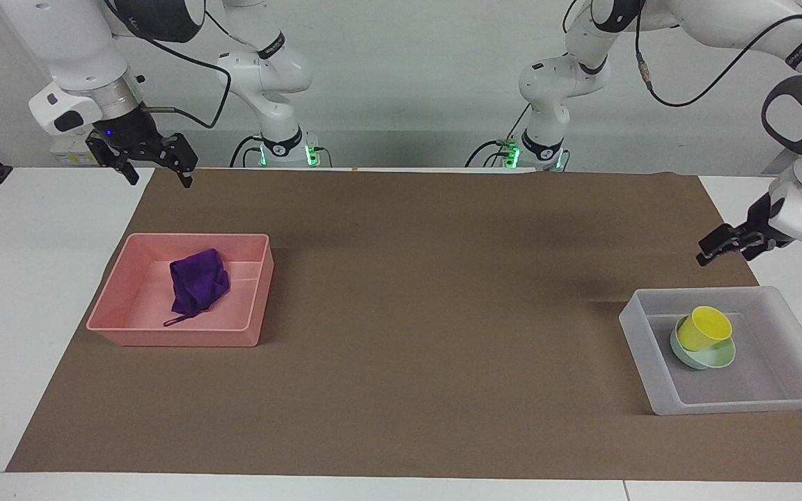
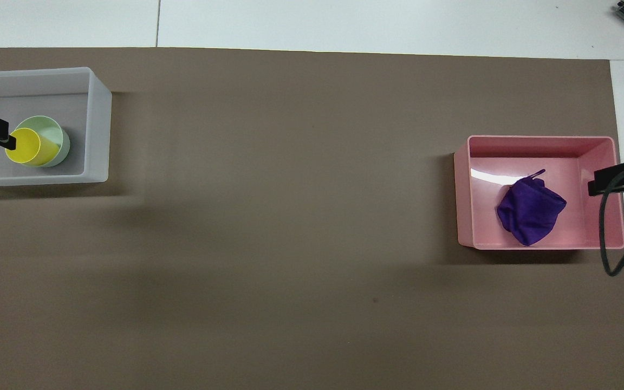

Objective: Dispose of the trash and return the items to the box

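Note:
The yellow cup [image 1: 704, 327] [image 2: 23, 146] rests tilted inside the mint-green bowl [image 1: 716, 359] [image 2: 58, 136], and both sit in the translucent box [image 1: 658, 390] [image 2: 98, 130] at the left arm's end of the table. My left gripper [image 1: 716, 247] hangs open and empty in the air above the box, apart from the cup. The purple cloth [image 1: 198, 282] [image 2: 531, 211] lies crumpled in the pink tray [image 1: 171, 337] [image 2: 463, 189]. My right gripper [image 1: 157, 170] waits open above and clear of the tray.
A brown mat [image 1: 429, 313] covers most of the white table. The tray stands at the right arm's end and the box at the left arm's end, with bare mat between them. A cable [image 2: 610, 244] hangs from the right arm beside the tray.

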Controlling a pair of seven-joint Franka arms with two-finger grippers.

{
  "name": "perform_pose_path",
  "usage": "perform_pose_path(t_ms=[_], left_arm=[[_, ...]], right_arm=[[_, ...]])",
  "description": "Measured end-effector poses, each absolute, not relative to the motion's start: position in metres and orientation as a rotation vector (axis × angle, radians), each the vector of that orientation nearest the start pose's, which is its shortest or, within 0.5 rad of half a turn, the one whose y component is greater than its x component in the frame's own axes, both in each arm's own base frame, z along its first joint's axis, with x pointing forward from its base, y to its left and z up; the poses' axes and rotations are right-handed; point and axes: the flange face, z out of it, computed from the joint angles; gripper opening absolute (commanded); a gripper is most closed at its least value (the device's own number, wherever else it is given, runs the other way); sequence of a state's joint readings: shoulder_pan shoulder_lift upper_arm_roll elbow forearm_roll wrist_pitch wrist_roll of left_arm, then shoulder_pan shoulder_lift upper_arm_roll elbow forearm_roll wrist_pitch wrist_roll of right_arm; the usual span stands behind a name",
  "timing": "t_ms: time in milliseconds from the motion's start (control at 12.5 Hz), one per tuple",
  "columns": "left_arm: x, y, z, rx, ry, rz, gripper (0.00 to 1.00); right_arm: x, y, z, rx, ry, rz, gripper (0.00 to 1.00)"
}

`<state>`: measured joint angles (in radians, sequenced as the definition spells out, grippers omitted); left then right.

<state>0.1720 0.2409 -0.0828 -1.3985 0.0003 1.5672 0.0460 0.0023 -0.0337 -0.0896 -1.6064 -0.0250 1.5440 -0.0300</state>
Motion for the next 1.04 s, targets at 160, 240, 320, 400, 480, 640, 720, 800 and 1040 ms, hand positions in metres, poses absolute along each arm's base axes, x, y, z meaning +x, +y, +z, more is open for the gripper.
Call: perform_pose_path(t_ms=[160,240,320,400,480,640,720,800,1040], left_arm=[[0.605,0.030,0.585,-3.148,-0.020,0.099,1.00],[0.597,0.017,0.591,-3.133,0.012,0.094,1.00],[0.586,0.003,0.596,-3.125,0.037,0.094,1.00],[0.573,-0.011,0.598,-3.119,0.035,0.101,1.00],[0.561,-0.021,0.599,-3.115,0.019,0.108,1.00],[0.547,-0.021,0.602,-3.114,-0.015,0.107,1.00],[0.545,-0.013,0.603,-3.116,-0.034,0.102,1.00],[0.545,-0.008,0.604,-3.118,-0.041,0.102,1.00],[0.545,-0.008,0.602,-3.118,-0.039,0.107,1.00]], right_arm=[[0.538,-0.051,0.622,-3.158,0.091,0.053,1.00],[0.538,-0.050,0.622,-3.156,0.091,0.053,1.00],[0.538,-0.050,0.622,-3.155,0.091,0.053,1.00],[0.537,-0.050,0.623,-3.154,0.091,0.052,1.00],[0.537,-0.050,0.623,-3.154,0.091,0.051,1.00],[0.536,-0.048,0.623,-3.152,0.090,0.051,1.00],[0.536,-0.044,0.622,-3.151,0.089,0.053,1.00],[0.535,-0.041,0.621,-3.150,0.095,0.057,1.00],[0.534,-0.038,0.619,-3.150,0.095,0.064,1.00]])
